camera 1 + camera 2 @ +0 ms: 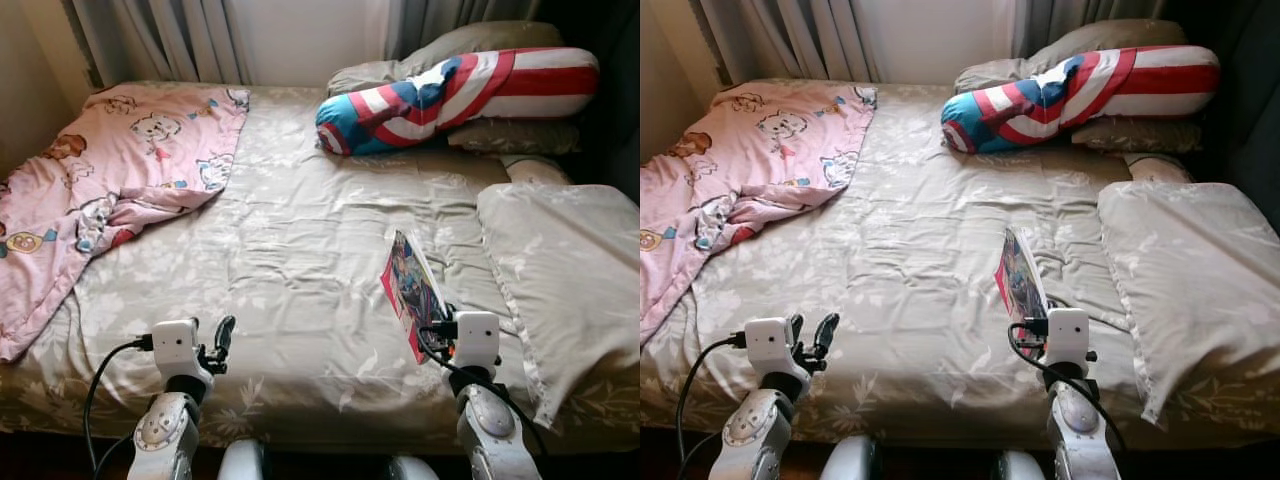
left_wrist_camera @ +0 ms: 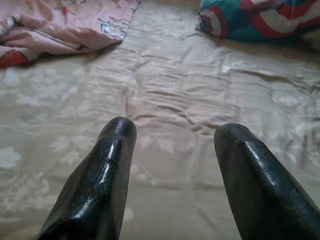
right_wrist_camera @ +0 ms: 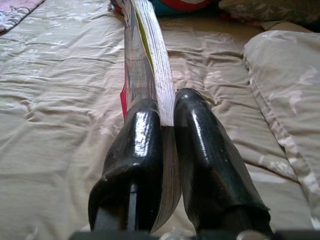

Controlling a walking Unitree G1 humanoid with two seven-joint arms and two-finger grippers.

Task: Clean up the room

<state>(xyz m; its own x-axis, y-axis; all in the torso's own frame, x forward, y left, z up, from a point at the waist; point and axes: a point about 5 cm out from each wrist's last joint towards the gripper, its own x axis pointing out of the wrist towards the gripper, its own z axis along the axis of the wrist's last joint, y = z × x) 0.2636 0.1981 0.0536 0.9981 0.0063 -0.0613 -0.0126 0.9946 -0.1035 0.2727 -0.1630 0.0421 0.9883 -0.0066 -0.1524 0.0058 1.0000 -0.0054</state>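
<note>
Pinching a book (image 1: pixel 411 285) on edge, the right gripper (image 3: pixel 167 117) leaves its cover in view.

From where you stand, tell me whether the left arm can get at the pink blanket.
Probably yes. The left gripper hangs open and empty over the bedspread, and nothing lies between it and the pink blanket further up on its side, though it may need to lean in. The right gripper holds the book.

Home bedroom, bed (image 1: pixel 300 250) with pillows (image 1: pixel 560 260), pink blanket (image 1: pixel 120 170), curtains (image 1: pixel 170 35)
</note>
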